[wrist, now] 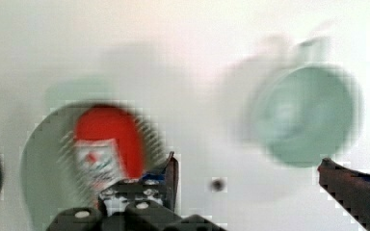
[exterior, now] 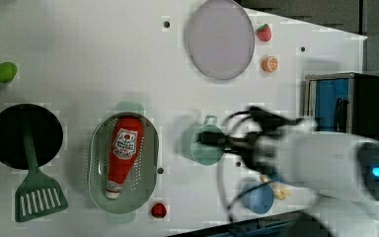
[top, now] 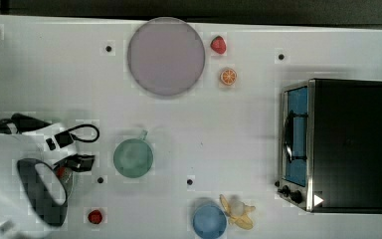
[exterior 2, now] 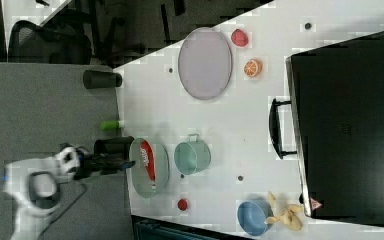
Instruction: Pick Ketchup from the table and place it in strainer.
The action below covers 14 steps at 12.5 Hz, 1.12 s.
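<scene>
Left view: the Ketchup (exterior: 122,154) lies inside the strainer (exterior: 98,163), cap toward the near edge. A green cup (exterior: 205,144) sits just to the left view's right of it, on the white counter (exterior: 103,59). Right view: the bottle lies in the strainer too. Wrist view: the pincer (wrist: 245,166) is wide open and holds nothing.
</scene>
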Each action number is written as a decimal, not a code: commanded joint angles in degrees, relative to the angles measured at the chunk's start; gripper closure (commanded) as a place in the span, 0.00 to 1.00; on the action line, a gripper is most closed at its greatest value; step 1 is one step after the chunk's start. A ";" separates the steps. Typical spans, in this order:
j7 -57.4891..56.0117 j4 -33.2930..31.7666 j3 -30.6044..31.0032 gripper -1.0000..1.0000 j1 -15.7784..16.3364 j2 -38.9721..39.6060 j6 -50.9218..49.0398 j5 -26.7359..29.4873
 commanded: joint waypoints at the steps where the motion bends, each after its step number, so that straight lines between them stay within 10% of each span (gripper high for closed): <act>1: -0.73 6.60 -6.01 0.00 -5.69 -5.70 -10.45 2.03; 9: -2.38 12.54 -29.65 0.00 -7.64 -12.81 -18.29 2.69; 14: -4.63 12.55 -31.54 0.00 -7.51 -12.10 -20.32 2.68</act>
